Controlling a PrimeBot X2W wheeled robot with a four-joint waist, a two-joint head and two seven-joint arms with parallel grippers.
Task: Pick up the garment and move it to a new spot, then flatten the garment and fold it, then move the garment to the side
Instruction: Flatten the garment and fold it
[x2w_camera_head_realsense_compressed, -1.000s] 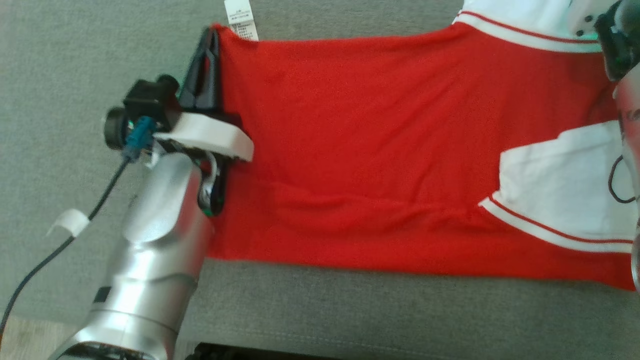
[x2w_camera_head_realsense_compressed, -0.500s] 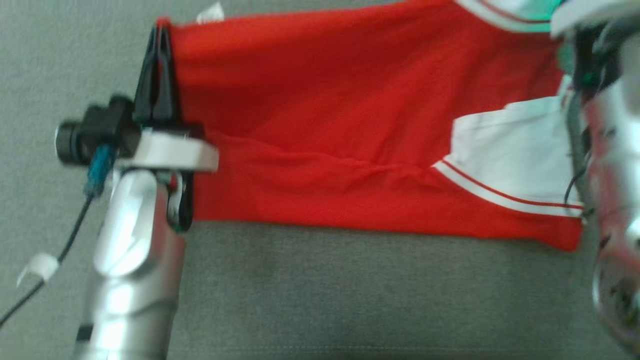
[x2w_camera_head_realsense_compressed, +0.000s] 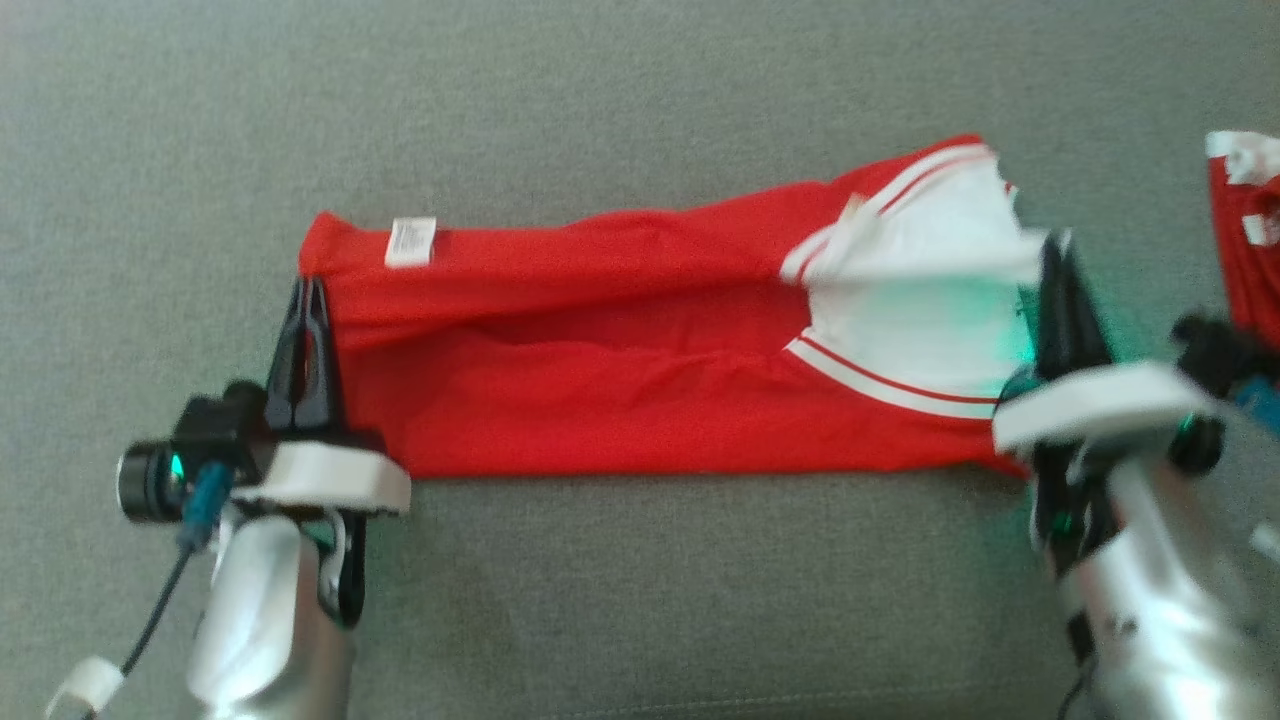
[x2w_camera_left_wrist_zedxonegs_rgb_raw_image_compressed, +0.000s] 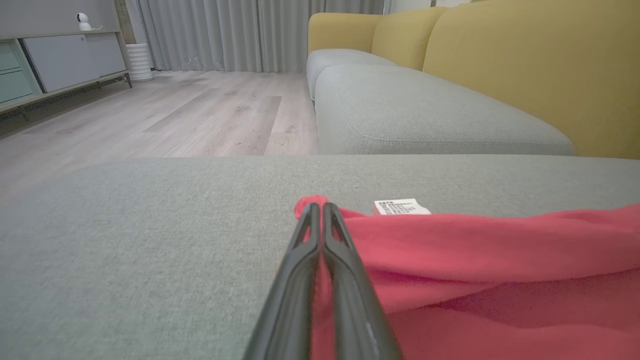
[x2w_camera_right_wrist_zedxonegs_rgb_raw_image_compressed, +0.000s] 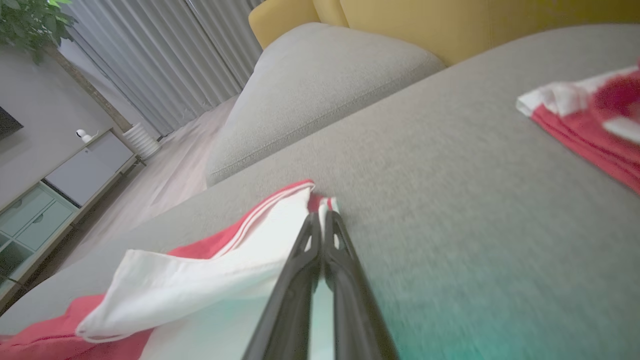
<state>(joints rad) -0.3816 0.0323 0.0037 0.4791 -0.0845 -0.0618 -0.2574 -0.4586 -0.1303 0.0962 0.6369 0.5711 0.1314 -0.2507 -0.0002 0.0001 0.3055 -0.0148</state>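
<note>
You've got a red garment (x2w_camera_head_realsense_compressed: 600, 410) with white sleeves, each edged by 1 thin red stripe, plus a white label (x2w_camera_head_realsense_compressed: 411, 242). The cushion (x2w_camera_head_realsense_compressed: 640, 90) is plain grey, the sofa back (x2w_camera_left_wrist_zedxonegs_rgb_raw_image_compressed: 525, 65) mustard yellow, and the other piece (x2w_camera_head_realsense_compressed: 1245, 250) is red and white too.

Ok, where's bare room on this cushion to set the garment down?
Grey cushion is bare beyond the red garment and on its near side between the left claw and right claw. Crowded on the right: another red-and-white cloth lies past that claw.
</note>
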